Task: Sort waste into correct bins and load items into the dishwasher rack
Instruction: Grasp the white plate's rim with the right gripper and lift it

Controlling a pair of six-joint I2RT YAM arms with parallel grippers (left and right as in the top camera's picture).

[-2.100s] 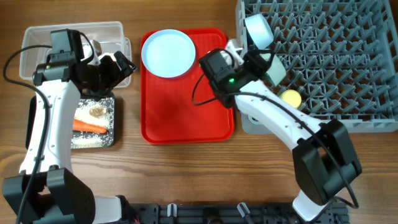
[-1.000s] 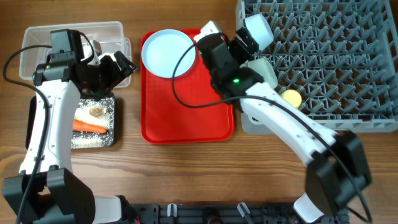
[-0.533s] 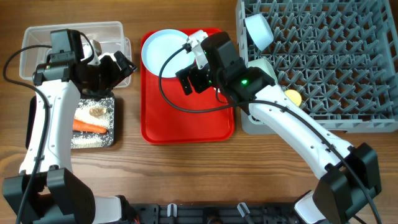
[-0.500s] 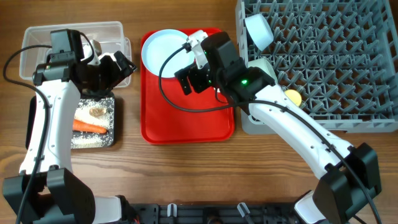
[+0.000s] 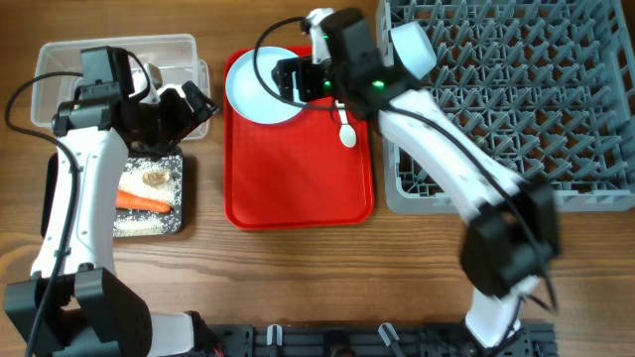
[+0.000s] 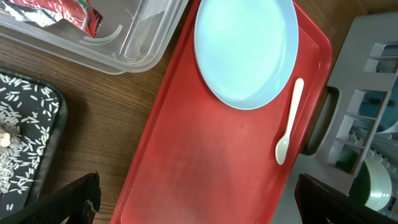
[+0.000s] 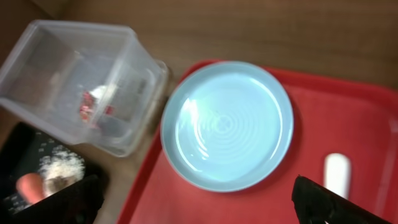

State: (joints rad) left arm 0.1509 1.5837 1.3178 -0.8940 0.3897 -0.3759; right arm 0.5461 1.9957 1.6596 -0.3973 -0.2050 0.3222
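Blue plate [image 5: 248, 87] lies partly hidden beneath right end effector [image 5: 286, 79], seemingly open.

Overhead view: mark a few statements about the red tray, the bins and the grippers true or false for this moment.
1. The pale blue plate lies on the red tray. True.
2. The white spoon rests on the plate. False: it lies on the bare tray beside the plate.
3. The carrot piece is in the clear tub. False: it lies in the black tray with the rice.
4. The left gripper and the right gripper are both open and empty. True.
5. A red-and-white wrapper lies in the clear tub. True.
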